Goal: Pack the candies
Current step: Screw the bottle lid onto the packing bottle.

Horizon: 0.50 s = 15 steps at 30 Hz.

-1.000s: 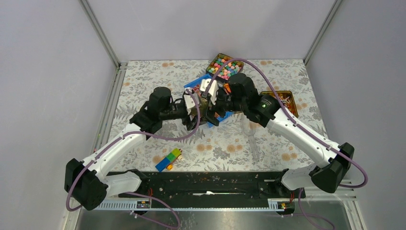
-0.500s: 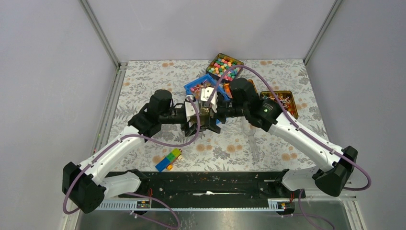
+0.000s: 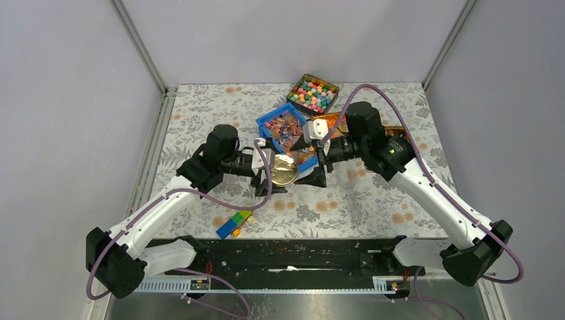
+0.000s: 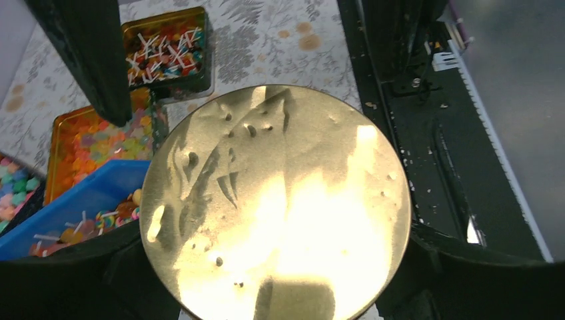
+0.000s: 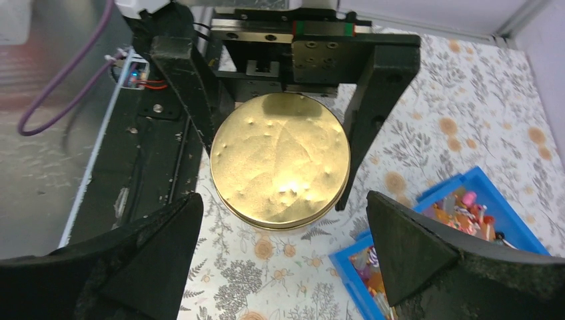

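Note:
The candies (image 3: 285, 127), small twist-wrapped sweets, lie in a blue tray (image 3: 266, 122); they also show in the right wrist view (image 5: 466, 207) and the left wrist view (image 4: 100, 223). My left gripper (image 3: 283, 172) is shut on a round gold tin (image 3: 284, 169), one finger on each side, just in front of the tray. The tin's lid fills the left wrist view (image 4: 276, 200) and faces the right wrist view (image 5: 280, 160). My right gripper (image 3: 321, 165) is open and empty, just to the right of the tin, its jaws wide apart (image 5: 283, 260).
A tin of round coloured balls (image 3: 313, 93) stands at the back. An orange tin (image 3: 331, 120) and a gold tin of stick sweets (image 3: 400, 137) sit behind my right arm. Coloured blocks (image 3: 234, 223) lie near the front rail.
My right gripper has pulled back to the right, away from the round tin. My left gripper has brought the tin a little nearer, and its gold lid now shows.

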{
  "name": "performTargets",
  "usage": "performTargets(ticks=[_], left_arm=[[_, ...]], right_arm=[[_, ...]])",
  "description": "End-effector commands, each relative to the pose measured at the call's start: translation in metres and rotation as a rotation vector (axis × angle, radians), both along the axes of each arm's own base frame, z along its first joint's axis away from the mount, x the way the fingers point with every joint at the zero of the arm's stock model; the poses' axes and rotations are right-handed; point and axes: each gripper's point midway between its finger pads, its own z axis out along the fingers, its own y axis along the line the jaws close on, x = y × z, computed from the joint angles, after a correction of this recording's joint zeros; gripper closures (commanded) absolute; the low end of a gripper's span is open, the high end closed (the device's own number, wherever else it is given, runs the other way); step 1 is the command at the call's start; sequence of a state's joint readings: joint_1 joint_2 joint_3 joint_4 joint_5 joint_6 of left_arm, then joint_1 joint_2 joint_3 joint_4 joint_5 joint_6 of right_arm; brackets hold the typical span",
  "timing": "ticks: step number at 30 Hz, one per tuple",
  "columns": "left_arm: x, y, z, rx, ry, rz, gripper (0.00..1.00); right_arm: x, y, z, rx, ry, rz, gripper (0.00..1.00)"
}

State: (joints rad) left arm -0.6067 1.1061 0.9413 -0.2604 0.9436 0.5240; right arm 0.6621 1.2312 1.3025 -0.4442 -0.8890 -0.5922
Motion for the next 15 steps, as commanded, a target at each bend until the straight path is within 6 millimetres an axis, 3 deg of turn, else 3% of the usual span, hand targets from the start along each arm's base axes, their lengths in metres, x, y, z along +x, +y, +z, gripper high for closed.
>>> performTargets(ticks=[1,15], left_arm=[[-0.0213,-0.0085,0.0479,-0.136,-0.097,-0.178,0.55],[-0.0223,-0.0103,0.0565,-0.153,-0.099,-0.193,0.55]], right_arm=[[-0.0214,0.0033,0.0201,0.073,0.007,0.141,0.00],[-0.0173,0.0128,0.0199,0.083,0.024,0.190,0.05]])
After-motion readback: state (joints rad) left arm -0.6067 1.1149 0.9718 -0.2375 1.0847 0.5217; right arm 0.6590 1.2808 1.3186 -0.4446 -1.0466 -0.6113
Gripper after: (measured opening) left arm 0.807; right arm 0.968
